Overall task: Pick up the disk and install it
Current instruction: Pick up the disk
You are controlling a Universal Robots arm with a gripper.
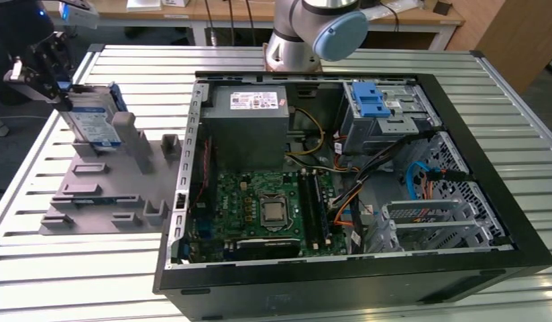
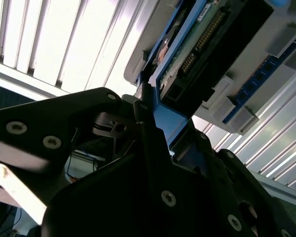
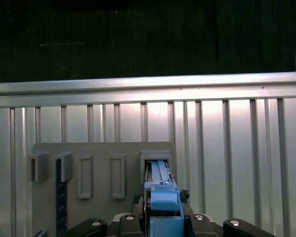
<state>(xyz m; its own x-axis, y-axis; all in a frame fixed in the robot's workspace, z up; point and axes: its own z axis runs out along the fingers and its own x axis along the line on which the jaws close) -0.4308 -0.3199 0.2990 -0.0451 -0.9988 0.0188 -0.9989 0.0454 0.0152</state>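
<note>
**Gripper pinching disk on end at the grey fixture**

The arm's gripper (image 1: 64, 99) is clamping its fingers (image 2: 147, 123) onto the blue carrier of the disk (image 1: 93, 123), gripping it by its upper end. The disk is standing on end at the exterior view's left, well apart from the open computer case (image 1: 347, 285). Its long axis is running nearly vertical with a slight lean. Its lower end is sitting at a slot of the grey fixture (image 1: 96, 198) lying on the slatted metal bench (image 1: 70, 268); whether it is resting in the slot or hanging just clear cannot be told.

The disk's broad labelled face is pointing toward the exterior camera, and its white-and-blue label is showing print too small to read. In the second wrist view the opposite face is showing a green circuit board with rows of contacts.

Inside the case, the grey power-supply box (image 1: 249, 131) is carrying a white sticker (image 1: 254, 101) with a red patch, its writing likewise illegible.
</note>
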